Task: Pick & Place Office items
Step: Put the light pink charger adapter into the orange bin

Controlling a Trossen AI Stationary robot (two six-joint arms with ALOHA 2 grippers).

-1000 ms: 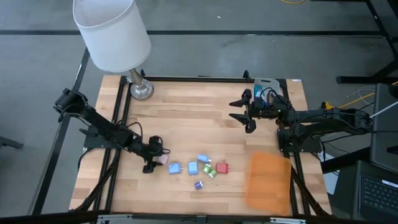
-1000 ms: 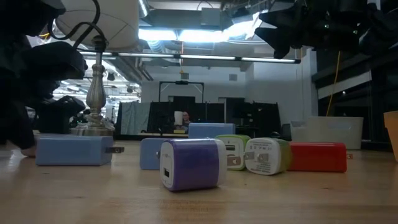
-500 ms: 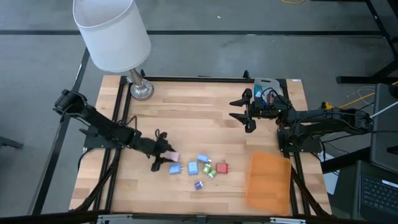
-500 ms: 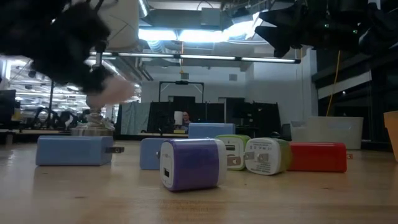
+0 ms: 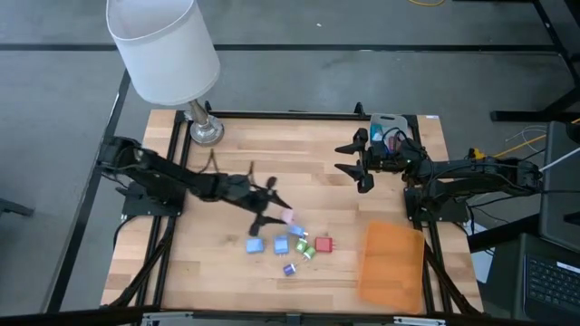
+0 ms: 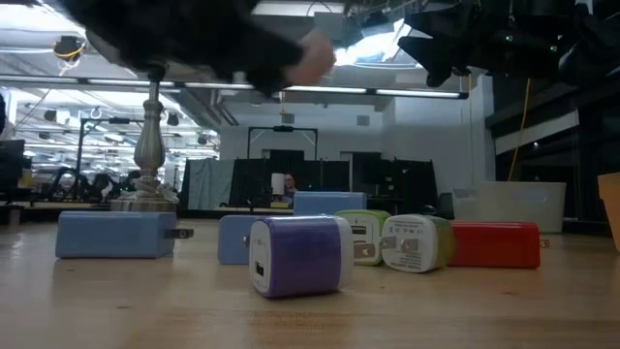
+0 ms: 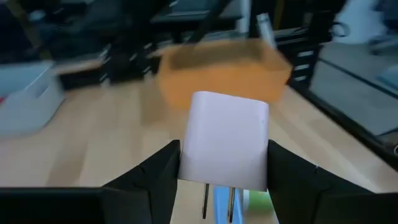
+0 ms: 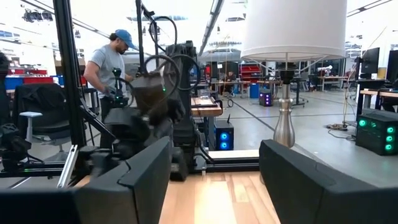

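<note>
My left gripper (image 5: 282, 215) hangs over the middle of the table, just on the far side of the cluster of pieces, shut on a pale pink block (image 5: 289, 217) with two metal prongs (image 7: 217, 200). On the wood lie a blue piece (image 5: 256, 244), two light blue pieces (image 5: 281, 244), two green ones (image 5: 308, 252), a red one (image 5: 324, 244) and a purple one (image 5: 289, 269); each rests on a flat side. My right gripper (image 5: 352, 163) waits open, raised above the table's far right part. My left gripper pinches the pink block (image 7: 227, 143) between its two fingers (image 7: 155, 180), one on each of two opposite side faces. The block is lifted clear of the table (image 6: 312, 50), with its prongs pointing back toward the wrist.
A lamp with a white shade (image 5: 163, 45) stands on its metal base (image 5: 207, 131) at the far left corner. A grey tray (image 5: 390, 122) sits at the far right edge and an orange box (image 5: 392, 263) at the near right. A person (image 8: 109, 68) stands beyond the table.
My left gripper has carried the pink block up off the wood and toward the table's right, from left of the blue piece to above the far side of the cluster. The other pieces have stayed where they were.
</note>
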